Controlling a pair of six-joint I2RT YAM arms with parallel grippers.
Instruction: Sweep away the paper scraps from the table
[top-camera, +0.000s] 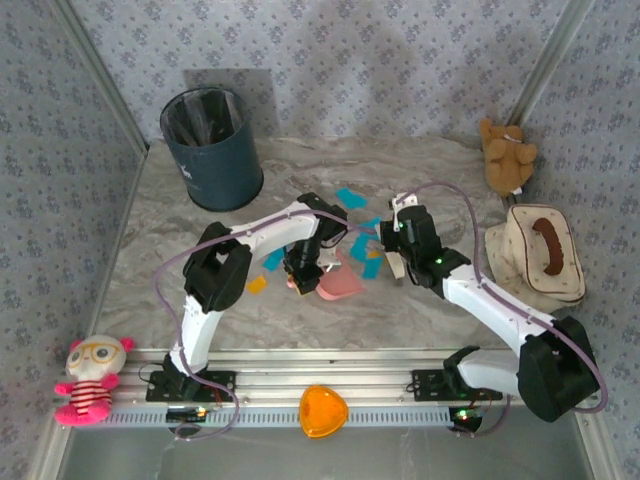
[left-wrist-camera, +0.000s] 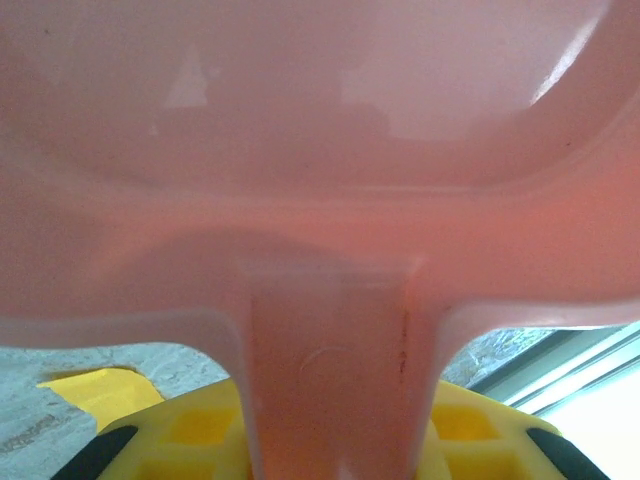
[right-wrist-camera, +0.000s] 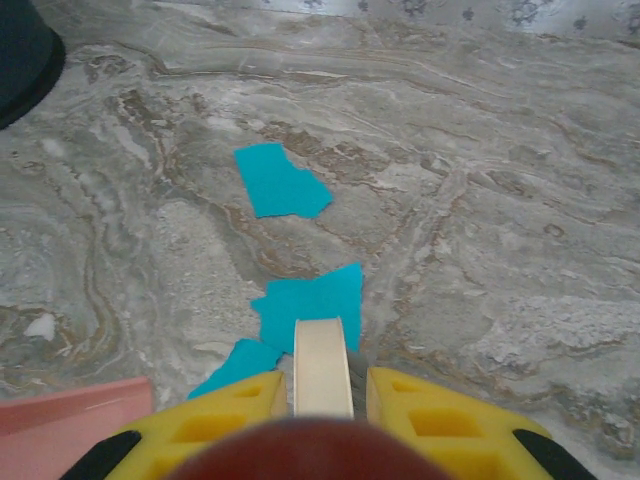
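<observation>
Left gripper (left-wrist-camera: 335, 432) pinched glossy pink dustpan (left-wrist-camera: 320, 150); right gripper (right-wrist-camera: 322, 388) clamped flat cream handle (right-wrist-camera: 322, 350); jagged cyan paper scraps (right-wrist-camera: 280, 180) on veined table (right-wrist-camera: 500, 200)

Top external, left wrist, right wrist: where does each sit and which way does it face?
Top external: above and behind the bases, looking down on the table; both arms show.
Left wrist: on the left claw, facing the pink dustpan it grips; yellow fingers show.
Right wrist: on the right claw, facing cyan paper scraps; its fingers clamp a cream handle.
Shared: dustpan in all three.
</observation>
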